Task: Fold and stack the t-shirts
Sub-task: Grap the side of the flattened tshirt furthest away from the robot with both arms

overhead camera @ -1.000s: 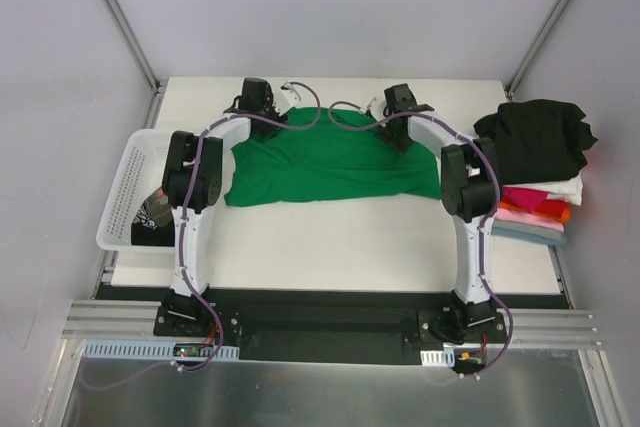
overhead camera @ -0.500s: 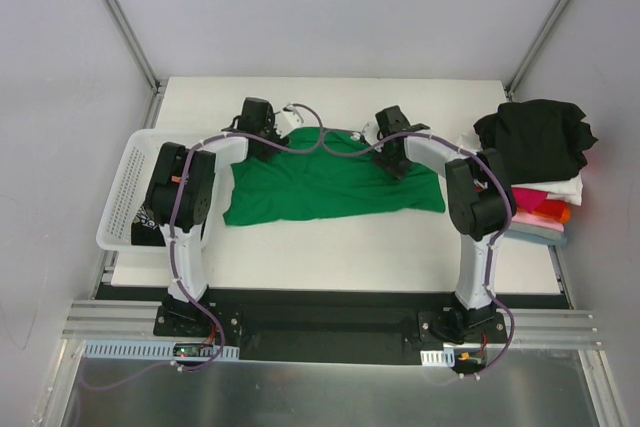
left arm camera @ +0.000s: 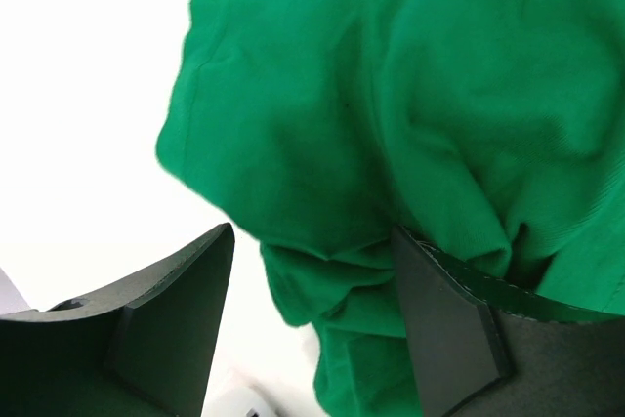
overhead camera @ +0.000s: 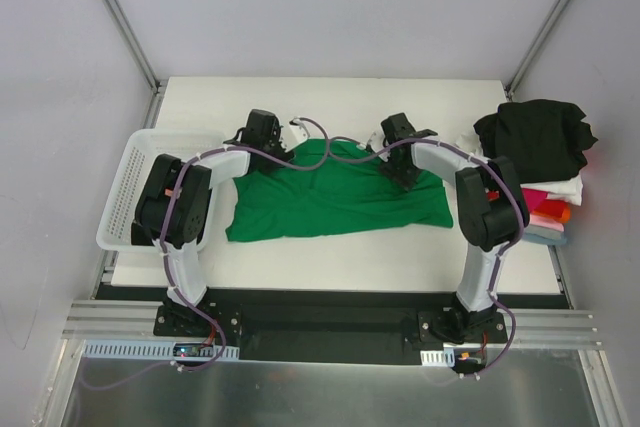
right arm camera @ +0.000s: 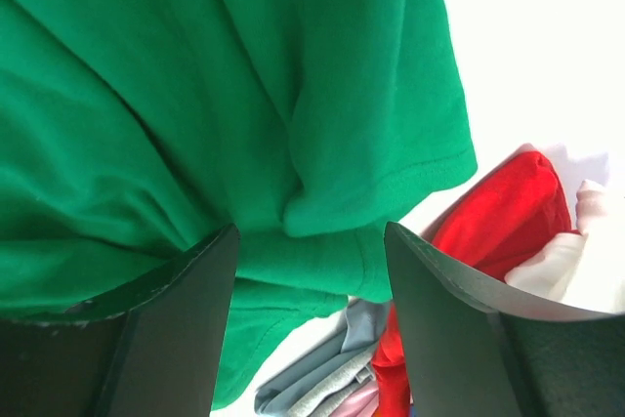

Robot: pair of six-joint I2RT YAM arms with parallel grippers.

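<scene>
A bright green t-shirt (overhead camera: 330,197) lies spread and rumpled across the middle of the table. My left gripper (overhead camera: 283,144) stands over its far left corner and my right gripper (overhead camera: 405,165) over its far right part. In the left wrist view the jaws (left arm camera: 312,231) are wide apart, with bunched green cloth (left arm camera: 439,95) between them, against the right finger. In the right wrist view the gripper (right arm camera: 311,227) is open too, with a green sleeve (right arm camera: 371,124) lying loose between the fingers. A stack of folded t-shirts (overhead camera: 540,197) sits at the right edge, topped by a crumpled black one (overhead camera: 535,137).
A white mesh basket (overhead camera: 125,177) stands at the table's left edge, beside my left arm. Red cloth (right arm camera: 508,212) and grey-blue cloth (right arm camera: 322,378) of the stack lie just past the green sleeve. Metal frame posts rise at the far corners.
Both grippers have come nearer from the table's far edge, and the green t-shirt has shifted nearer with them. Both jaws have stayed apart.
</scene>
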